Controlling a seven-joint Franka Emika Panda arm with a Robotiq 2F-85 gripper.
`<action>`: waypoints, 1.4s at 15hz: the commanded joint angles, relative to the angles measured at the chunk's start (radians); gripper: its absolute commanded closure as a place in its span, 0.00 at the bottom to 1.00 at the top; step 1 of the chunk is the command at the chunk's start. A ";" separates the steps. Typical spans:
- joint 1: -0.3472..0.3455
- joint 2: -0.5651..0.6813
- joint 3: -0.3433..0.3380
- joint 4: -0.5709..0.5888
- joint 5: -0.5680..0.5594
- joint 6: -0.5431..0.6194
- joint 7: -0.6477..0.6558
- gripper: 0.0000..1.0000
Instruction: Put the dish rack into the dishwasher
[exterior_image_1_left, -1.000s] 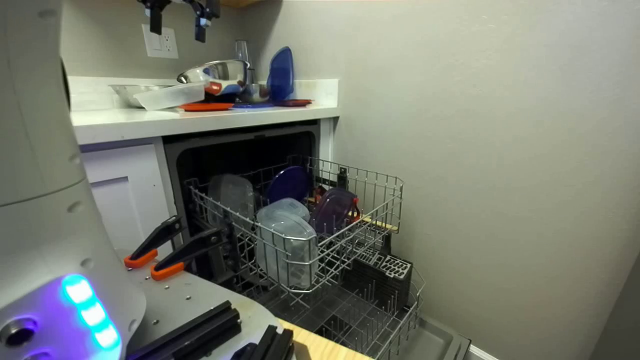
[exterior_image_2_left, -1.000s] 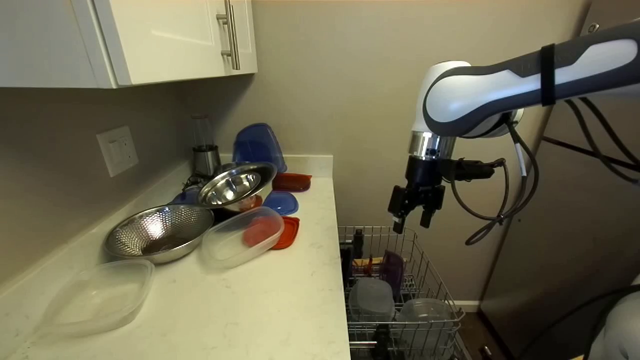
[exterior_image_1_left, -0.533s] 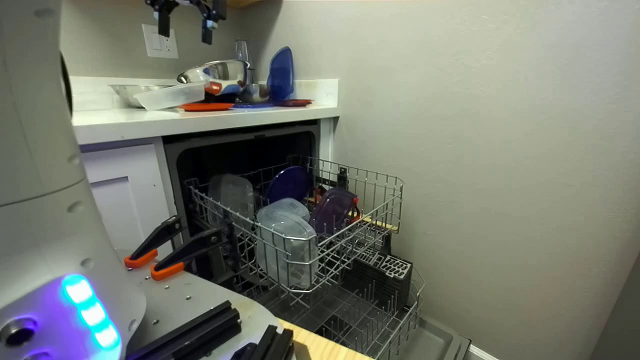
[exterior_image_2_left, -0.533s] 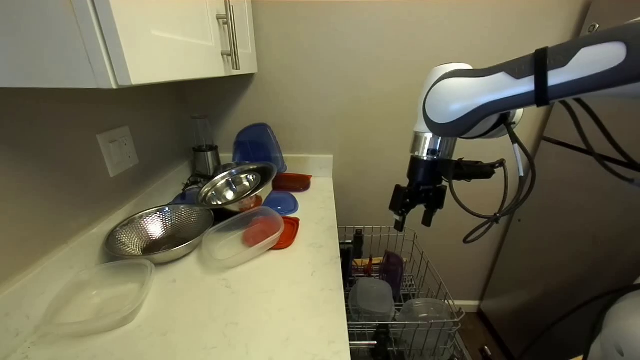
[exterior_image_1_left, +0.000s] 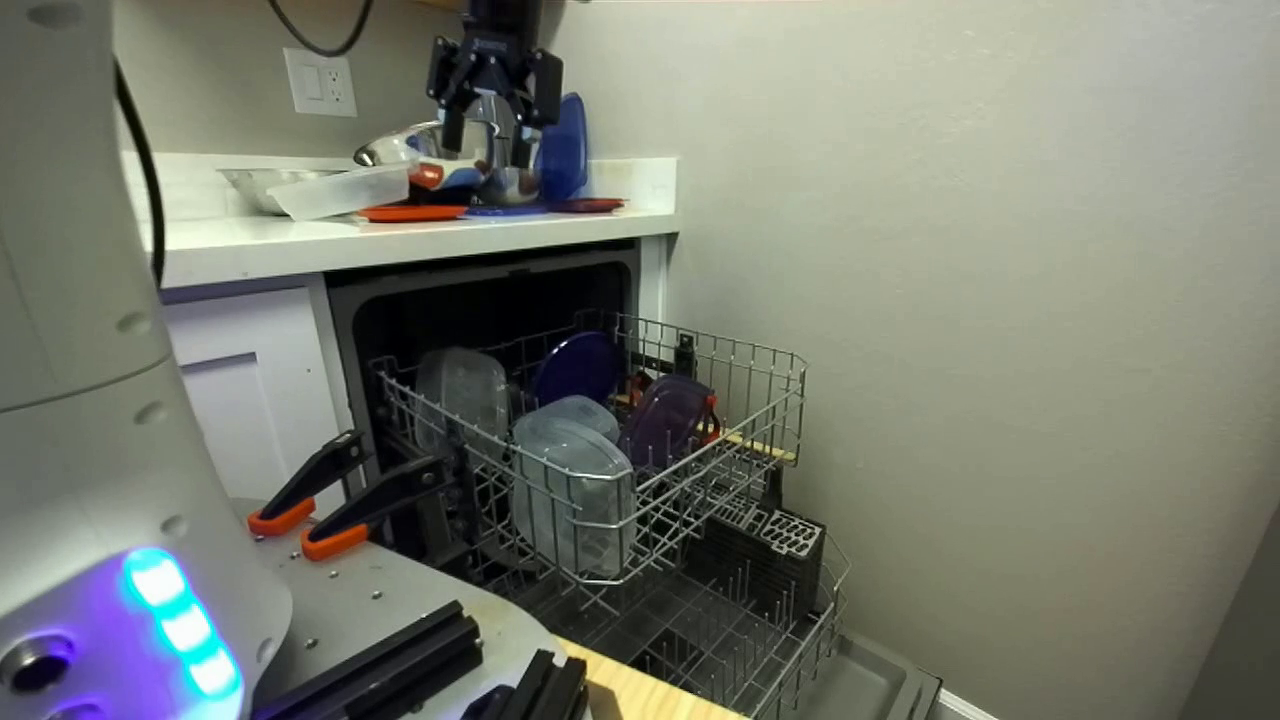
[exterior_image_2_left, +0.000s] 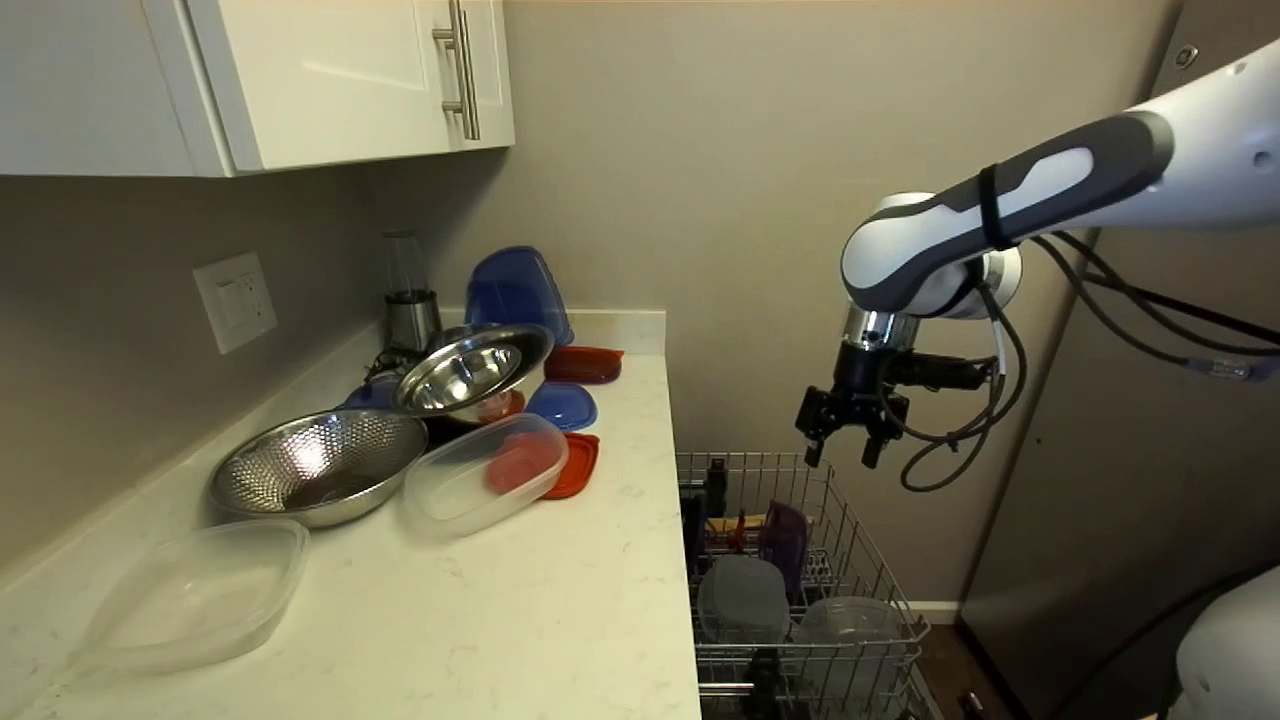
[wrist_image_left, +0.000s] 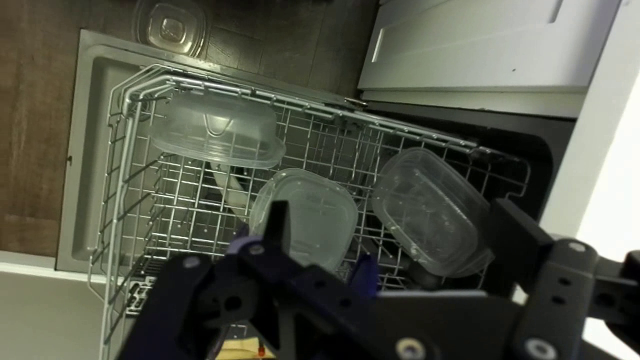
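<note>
The dish rack is a pale wire basket (exterior_image_1_left: 745, 400) pulled out of the dishwasher (exterior_image_1_left: 345, 330). It holds several clear containers (exterior_image_1_left: 575, 490), a dark purple container (exterior_image_1_left: 668, 420) and a blue lid (exterior_image_1_left: 578, 368). The rack also shows in an exterior view (exterior_image_2_left: 878, 550) and in the wrist view (wrist_image_left: 310, 107). The dishwasher's door (exterior_image_1_left: 880, 685) is folded down, and its dark interior (exterior_image_1_left: 480, 300) is visible behind the rack. My gripper (exterior_image_1_left: 487, 142) is open and empty, pointing down in the air. It hangs above the rack, touching nothing, in an exterior view (exterior_image_2_left: 842, 450) and the wrist view (wrist_image_left: 397, 222).
A lower wire rack with a dark cutlery basket (exterior_image_1_left: 775, 550) is also out. The counter (exterior_image_2_left: 560, 600) holds bowls, a colander (exterior_image_2_left: 320, 465), clear containers and coloured lids. A wall (exterior_image_1_left: 960, 300) stands close beside the racks. A clear container (wrist_image_left: 172, 27) lies near the door.
My gripper has moved down and, in both exterior views, to the right. The arm has lowered. The gripper stays open, and the rack has not moved.
</note>
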 joint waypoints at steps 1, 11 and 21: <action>-0.034 0.115 -0.033 -0.008 0.016 0.092 -0.008 0.00; -0.098 0.386 -0.079 0.008 -0.032 0.340 0.071 0.00; -0.113 0.458 -0.139 0.030 -0.187 0.446 0.224 0.00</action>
